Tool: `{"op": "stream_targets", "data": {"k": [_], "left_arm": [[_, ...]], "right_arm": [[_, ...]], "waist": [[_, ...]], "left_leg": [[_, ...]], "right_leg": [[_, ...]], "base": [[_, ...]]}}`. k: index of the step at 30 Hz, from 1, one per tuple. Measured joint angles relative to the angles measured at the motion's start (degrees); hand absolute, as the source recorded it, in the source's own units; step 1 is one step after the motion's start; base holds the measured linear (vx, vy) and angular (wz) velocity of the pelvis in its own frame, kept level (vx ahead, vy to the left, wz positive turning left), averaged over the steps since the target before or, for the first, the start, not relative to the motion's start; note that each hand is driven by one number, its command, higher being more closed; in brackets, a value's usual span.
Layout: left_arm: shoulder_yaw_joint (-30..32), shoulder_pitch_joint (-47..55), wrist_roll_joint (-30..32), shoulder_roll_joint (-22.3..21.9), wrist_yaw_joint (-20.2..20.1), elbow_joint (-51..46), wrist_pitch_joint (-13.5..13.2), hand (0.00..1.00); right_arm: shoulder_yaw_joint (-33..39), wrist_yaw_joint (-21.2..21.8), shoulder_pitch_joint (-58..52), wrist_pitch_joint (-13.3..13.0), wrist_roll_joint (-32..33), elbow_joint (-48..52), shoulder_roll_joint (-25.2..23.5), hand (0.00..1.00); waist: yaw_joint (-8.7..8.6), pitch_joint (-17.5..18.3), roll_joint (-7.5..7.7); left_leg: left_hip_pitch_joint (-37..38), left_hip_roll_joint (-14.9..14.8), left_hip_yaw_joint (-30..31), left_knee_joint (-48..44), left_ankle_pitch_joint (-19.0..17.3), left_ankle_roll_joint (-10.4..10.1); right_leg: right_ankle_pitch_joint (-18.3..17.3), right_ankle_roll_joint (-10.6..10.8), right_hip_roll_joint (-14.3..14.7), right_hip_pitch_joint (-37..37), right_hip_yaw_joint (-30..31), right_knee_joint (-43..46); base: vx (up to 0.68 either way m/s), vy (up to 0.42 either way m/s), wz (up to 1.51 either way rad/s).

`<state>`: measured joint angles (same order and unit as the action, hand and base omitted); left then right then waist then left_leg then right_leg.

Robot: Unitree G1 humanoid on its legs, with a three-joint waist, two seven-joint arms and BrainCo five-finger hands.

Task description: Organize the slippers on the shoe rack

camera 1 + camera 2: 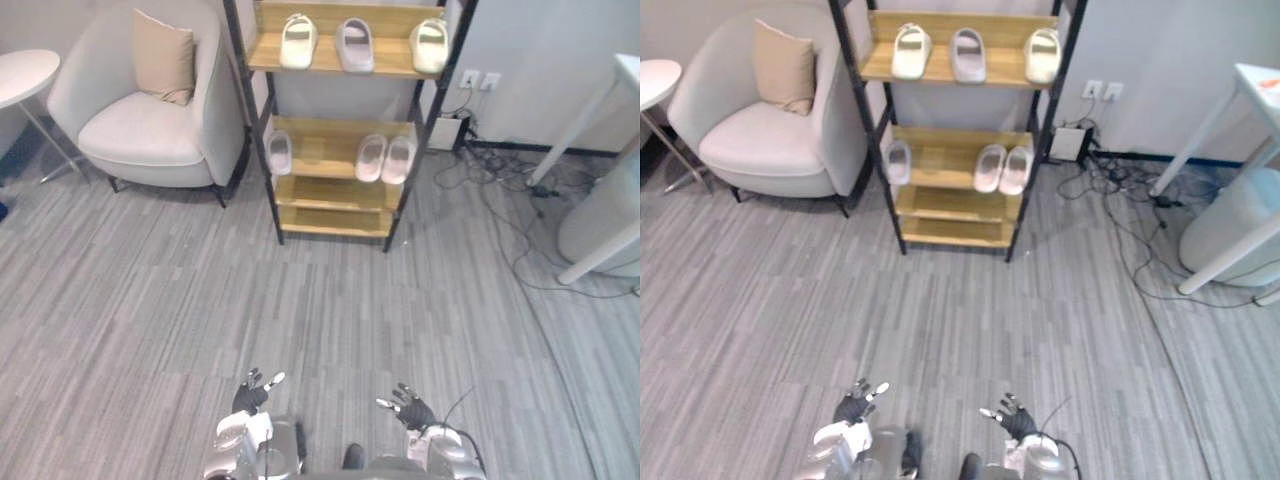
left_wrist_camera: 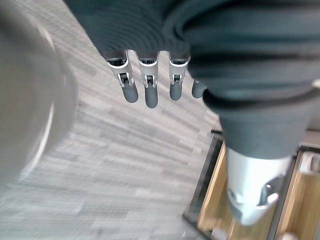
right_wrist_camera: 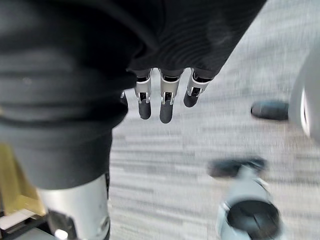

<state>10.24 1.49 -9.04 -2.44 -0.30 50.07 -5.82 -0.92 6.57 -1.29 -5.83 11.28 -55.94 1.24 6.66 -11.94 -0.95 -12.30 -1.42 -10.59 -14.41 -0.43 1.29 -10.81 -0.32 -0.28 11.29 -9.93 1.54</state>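
"Grey striped floor all round you. What else stands there?"

"An armchair with a tan cushion sits just beside the shoe rack, on my left. A small round table is further left. On my right, loose cables trail over the floor near a white table leg. Open floor lies between me and the rack."

"And on the rack?"

"The top shelf holds a cream slipper, a grey slipper and a pale slipper, spaced apart. On the middle shelf, one grey slipper lies at the left end. A pale pair lies side by side toward the right."

"Your hands?"

"My left robot hand and right robot hand hang low over the floor, well apart from the rack. Their fingers are straight and wide, holding nothing."
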Motion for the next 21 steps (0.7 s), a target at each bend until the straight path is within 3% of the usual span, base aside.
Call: {"op": "stream_targets", "data": {"k": [1,3,5,6,7,8,9,10,11,12,13,14,15,16,17,18,19,20,21], "left_arm": [[0.2,-0.2,0.0,0.5,0.0,-0.1,0.1,0.00],[1.5,-0.2,0.1,0.5,0.0,-0.3,0.1,0.00],[1.4,0.1,0.1,0.7,0.0,0.3,0.2,0.00],[-0.6,0.2,0.1,1.2,0.0,1.1,0.2,0.00],[-2.5,0.1,0.1,1.5,0.0,1.8,0.2,0.00],[-2.6,-0.1,0.1,1.9,-0.1,2.0,0.2,0.00],[-3.1,-0.8,0.1,2.3,0.0,3.5,0.4,0.00],[-3.6,-0.9,0.0,2.6,0.0,4.7,0.6,0.00],[-3.7,-0.8,0.1,2.7,0.0,5.2,0.5,0.00],[-3.8,-0.8,0.0,2.7,0.0,5.4,0.6,0.00],[-4.0,-0.9,0.1,2.9,0.0,5.8,0.7,0.00],[-4.0,-0.9,0.1,2.9,0.0,5.8,0.7,0.00],[-3.9,-0.8,0.1,3.0,0.0,5.8,0.8,0.00],[-3.9,-0.8,0.1,3.0,0.0,5.7,0.8,0.00],[-3.9,-0.8,0.1,3.0,0.0,5.7,0.8,0.00],[-3.4,-0.4,0.1,3.0,-0.1,5.8,1.0,0.00],[-3.1,-0.4,0.1,2.8,-0.1,6.0,1.2,0.00],[-1.8,-0.3,0.1,0.5,-0.1,6.5,1.2,0.00],[-0.9,0.0,0.2,-0.3,0.0,6.1,1.1,0.00]], "right_arm": [[0.2,0.0,-0.1,0.1,0.0,-0.3,-1.1,0.00],[0.1,0.4,0.2,0.1,-0.1,0.1,-2.3,0.00],[0.2,0.6,-0.5,0.1,-0.1,0.3,-3.4,0.00],[0.2,1.2,-2.1,-0.3,-0.1,1.1,-3.7,0.00],[0.2,1.5,-2.2,-0.5,-0.2,1.3,-3.2,0.00],[0.2,1.4,-1.8,-0.6,-0.2,1.1,-3.3,0.00],[0.3,1.4,-1.6,-0.5,-0.2,1.1,-2.8,0.00],[0.3,1.5,-1.5,-0.5,-0.2,1.0,-2.0,0.00],[0.3,1.5,-1.4,-0.7,-0.2,1.1,-1.5,0.00],[0.3,1.5,-1.3,-0.8,-0.2,1.0,-1.4,0.00],[0.7,1.5,-0.5,-1.0,-0.2,1.0,-0.6,0.00],[0.8,1.5,-0.2,-1.0,-0.2,1.0,-0.5,0.00],[0.9,1.5,0.4,-1.0,-0.1,0.8,-0.2,0.00],[0.8,1.5,0.6,-1.1,-0.2,0.7,0.0,0.00],[0.8,1.4,0.6,-1.2,-0.1,0.7,0.0,0.00],[0.8,1.4,0.5,-1.4,-0.1,0.6,-0.1,0.00],[0.8,1.4,0.5,-1.5,-0.1,0.6,0.0,0.00],[1.2,1.2,1.4,-1.4,-0.2,0.3,1.2,0.00],[1.6,1.2,1.5,-1.5,-0.2,0.3,1.3,0.00]], "waist": [[-0.16,0.3,0.88],[0.81,0.5,1.62],[1.32,1.1,2.05],[0.97,1.5,2.56],[0.06,1.6,2.86],[-0.04,1.3,3.20],[-0.66,1.1,4.12],[-1.27,0.9,3.61],[-1.73,0.8,3.37],[-1.88,0.8,3.29],[-2.73,0.7,2.96],[-3.02,0.6,2.86],[-3.51,0.5,2.71],[-3.48,0.3,2.63],[-3.48,0.3,2.65],[-3.65,0.2,3.27],[-3.91,0.1,3.19],[-4.01,0.4,-0.20],[-4.03,0.9,-1.17]], "left_leg": [[1.0,0.5,-1.8,-1.5,-1.2,1.9],[3.0,0.2,-4.6,-2.9,-3.1,2.7],[7.8,0.5,-6.2,-1.1,-3.8,3.6],[11.9,1.6,-5.5,0.5,-6.0,3.6],[15.5,2.6,-2.7,2.4,-9.4,3.0],[16.3,3.2,-2.7,2.6,-9.7,3.2],[19.6,3.6,-1.6,2.7,-11.5,4.1],[23.5,2.7,-0.4,4.1,-12.4,4.0],[24.7,1.9,0.4,4.7,-12.9,3.6],[25.1,1.6,0.7,4.8,-13.0,3.5],[27.4,-0.2,2.4,6.5,-13.2,3.2],[27.7,-0.6,2.7,6.9,-13.2,3.2],[29.1,-1.5,3.7,8.1,-13.2,3.1],[30.0,-2.0,4.4,8.3,-13.9,2.0],[30.2,-2.0,4.8,8.2,-14.2,1.4],[32.0,-1.4,6.4,8.1,-15.9,-1.2],[32.9,-1.5,7.1,8.1,-16.7,-2.4],[33.7,-4.5,8.5,6.5,-17.0,-3.3],[32.0,-5.3,9.2,3.5,-16.8,-3.6]], "right_leg": [[-0.6,1.3,-1.6,0.6,0.9,0.4],[0.0,2.4,-2.6,0.3,4.4,4.1],[-1.0,4.9,-3.7,-3.1,6.3,17.3],[-0.3,8.1,-5.2,-6.8,6.2,31.5],[1.3,9.3,-6.6,-11.4,4.5,43.4],[0.9,8.9,-7.6,-12.4,3.9,46.5],[-1.1,6.2,-9.1,-14.7,2.0,52.2],[-4.6,3.7,-9.4,-16.1,-2.5,51.4],[-5.7,2.6,-9.3,-17.1,-4.7,49.3],[-6.0,2.3,-9.2,-17.6,-5.5,48.1],[-6.4,1.4,-8.1,-21.5,-8.0,39.4],[-5.9,1.3,-7.6,-22.3,-8.1,36.6],[-2.9,1.5,-5.9,-24.4,-7.1,27.7],[2.8,1.4,-3.6,-25.0,-3.7,18.4],[5.0,1.3,-3.0,-24.9,-2.7,15.4],[11.3,-1.1,-2.5,-24.6,-1.0,12.3],[15.2,-1.8,-2.5,-24.5,-0.1,13.3],[10.4,-1.8,-1.5,-24.1,-2.5,17.5],[9.0,-2.1,-1.1,-24.0,-3.7,17.7]], "base": [[0.49,0.126,-0.25],[0.50,0.139,-0.65],[0.45,0.147,-0.59],[0.39,0.075,-0.04],[0.39,0.075,0.07],[0.34,-0.010,0.28],[0.30,-0.033,0.40],[0.42,-0.066,0.52],[0.24,-0.045,0.41],[0.33,-0.092,0.56],[0.30,-0.086,0.50],[0.47,-0.146,0.68],[0.53,-0.193,0.49],[0.45,-0.166,0.44],[0.59,-0.260,0.41],[0.31,-0.154,0.39],[0.61,-0.267,0.58],[0.49,-0.218,0.49],[0.58,-0.263,0.46]]}}
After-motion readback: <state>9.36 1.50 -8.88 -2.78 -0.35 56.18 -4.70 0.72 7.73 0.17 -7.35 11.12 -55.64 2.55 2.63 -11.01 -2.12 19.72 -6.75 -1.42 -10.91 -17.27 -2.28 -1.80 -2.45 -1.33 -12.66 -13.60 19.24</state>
